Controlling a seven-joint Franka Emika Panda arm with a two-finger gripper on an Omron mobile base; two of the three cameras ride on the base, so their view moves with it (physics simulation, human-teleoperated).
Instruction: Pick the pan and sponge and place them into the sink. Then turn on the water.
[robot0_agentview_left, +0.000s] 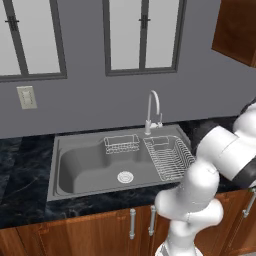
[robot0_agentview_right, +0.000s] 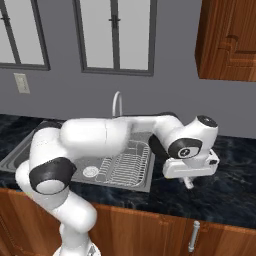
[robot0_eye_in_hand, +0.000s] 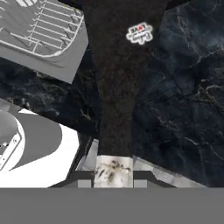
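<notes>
In the hand view the pan's straight black handle (robot0_eye_in_hand: 114, 100) runs up the middle, its pale tip (robot0_eye_in_hand: 113, 170) lying between my fingertips. My gripper (robot0_eye_in_hand: 113, 180) is shut on that handle. The hand points down at the black marbled counter (robot0_agentview_right: 220, 190) just right of the sink (robot0_agentview_right: 15, 160), with the gripper (robot0_agentview_right: 188, 183) under it. The pan's bowl is partly hidden. The sponge is out of view. The grey sink (robot0_agentview_left: 75, 165) holds a white drain (robot0_agentview_left: 125, 176). No water runs from the silver gooseneck faucet (robot0_agentview_left: 153, 107).
A wire dish rack (robot0_agentview_left: 169, 157) fills the sink's right part and a wire basket (robot0_agentview_left: 121, 144) hangs at its back. A sink corner with the rack (robot0_eye_in_hand: 43, 35) shows at the hand view's upper left. A wooden wall cabinet (robot0_agentview_right: 227, 40) hangs at the upper right.
</notes>
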